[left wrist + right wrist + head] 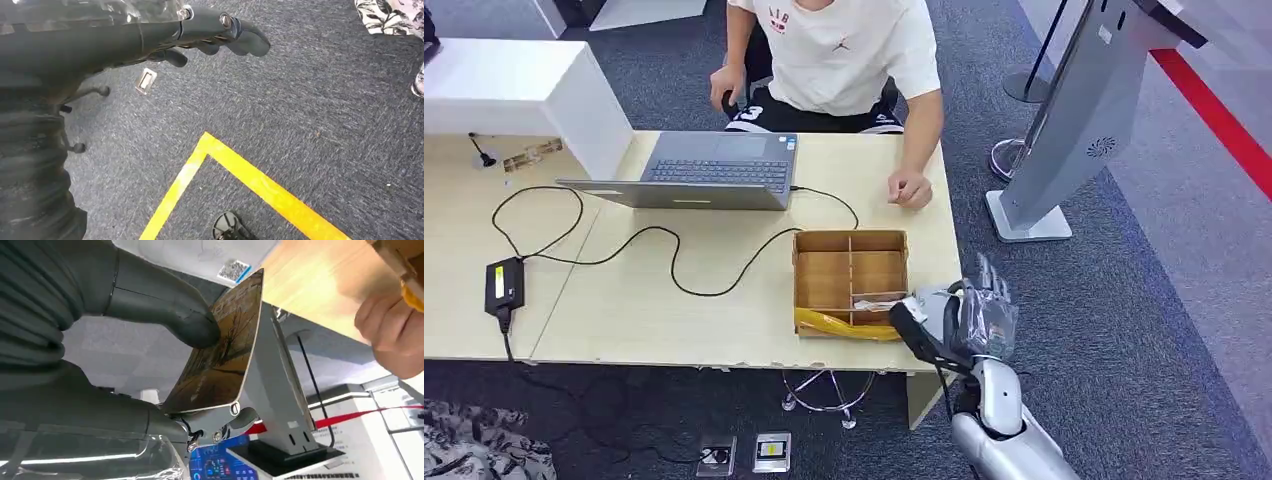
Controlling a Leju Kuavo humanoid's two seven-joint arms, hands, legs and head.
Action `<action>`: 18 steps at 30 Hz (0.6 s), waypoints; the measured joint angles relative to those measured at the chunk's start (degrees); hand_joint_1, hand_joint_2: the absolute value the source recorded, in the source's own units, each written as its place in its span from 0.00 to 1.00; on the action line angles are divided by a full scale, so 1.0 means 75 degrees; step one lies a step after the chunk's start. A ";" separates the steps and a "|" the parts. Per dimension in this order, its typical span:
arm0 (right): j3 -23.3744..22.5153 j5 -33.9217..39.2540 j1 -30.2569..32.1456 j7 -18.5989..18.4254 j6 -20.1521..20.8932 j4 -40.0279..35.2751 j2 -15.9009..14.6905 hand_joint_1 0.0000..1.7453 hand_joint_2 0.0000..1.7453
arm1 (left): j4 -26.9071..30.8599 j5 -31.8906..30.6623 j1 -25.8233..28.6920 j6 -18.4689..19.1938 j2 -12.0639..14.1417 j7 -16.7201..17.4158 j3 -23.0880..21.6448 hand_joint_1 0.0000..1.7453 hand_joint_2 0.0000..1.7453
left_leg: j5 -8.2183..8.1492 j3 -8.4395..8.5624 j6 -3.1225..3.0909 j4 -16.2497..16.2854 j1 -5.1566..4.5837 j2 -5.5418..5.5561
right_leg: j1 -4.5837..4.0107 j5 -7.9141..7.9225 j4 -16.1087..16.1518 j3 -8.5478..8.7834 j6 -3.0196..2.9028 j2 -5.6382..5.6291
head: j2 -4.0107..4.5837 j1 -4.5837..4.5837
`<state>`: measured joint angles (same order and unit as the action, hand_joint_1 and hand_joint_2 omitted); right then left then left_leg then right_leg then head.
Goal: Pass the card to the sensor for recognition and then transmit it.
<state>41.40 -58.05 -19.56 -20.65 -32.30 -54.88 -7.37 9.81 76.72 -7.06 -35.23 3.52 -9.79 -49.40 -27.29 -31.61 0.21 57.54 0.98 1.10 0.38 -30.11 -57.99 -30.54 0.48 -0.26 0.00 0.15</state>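
1. Right hand (972, 318), lower right of the head view, pinches the card (220, 347) between thumb and fingers (240, 419).
2. The grey kiosk (1079, 110) rises upper right, beyond the bench (714, 320) corner.
3. Left hand (150, 35) hangs empty, fingers stretched out.

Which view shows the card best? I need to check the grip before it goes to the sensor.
The right wrist view: the card is seen close up, pinched by the right hand with the thumb pressed on its brown printed face. In the head view the right hand hides it. The left wrist view looks at the carpet.
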 joint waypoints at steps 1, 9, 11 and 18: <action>0.0000 0.0015 0.0012 0.0023 0.0011 0.0003 0.0011 1.00 1.00 | 0.0000 0.0003 -0.0001 0.0000 0.0000 0.0000 0.0003 0.00 1.00 | 0.0000 0.0000 0.0000 0.0000 0.0000 0.0000 | 0.0000 0.0000 0.0000 0.0000 0.0000 0.0000 | 0.0000 0.0000; 0.0000 0.0245 0.0034 0.0128 0.0090 0.0128 0.0140 1.00 1.00 | 0.0000 -0.0003 -0.0008 0.0000 -0.0015 0.0000 0.0006 0.00 1.00 | 0.0000 0.0000 0.0000 0.0000 0.0000 -0.0001 | 0.0000 0.0000 0.0000 0.0000 0.0000 0.0000 | 0.0000 0.0000; 0.0000 0.0303 0.0034 0.0131 0.0111 0.0166 0.0152 1.00 1.00 | 0.0000 -0.0003 -0.0008 0.0000 -0.0015 0.0000 0.0009 0.00 1.00 | 0.0000 0.0000 0.0000 0.0000 0.0000 -0.0001 | 0.0000 0.0000 0.0000 0.0000 0.0000 0.0000 | 0.0000 0.0000; 0.0000 0.0478 0.0034 0.0201 0.0216 0.0347 0.0172 1.00 1.00 | 0.0000 -0.0017 -0.0008 0.0000 -0.0015 0.0000 0.0017 0.00 1.00 | 0.0000 -0.0001 0.0000 0.0000 0.0000 -0.0001 | 0.0000 0.0000 0.0000 0.0000 0.0000 0.0000 | 0.0000 0.0003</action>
<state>41.40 -54.47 -19.30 -19.15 -30.69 -52.28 -6.08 9.81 76.59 -7.11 -35.23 3.41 -9.79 -49.27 -27.29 -31.62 0.21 57.54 0.97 1.09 0.38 -30.11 -57.99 -30.54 0.48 -0.26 0.00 0.17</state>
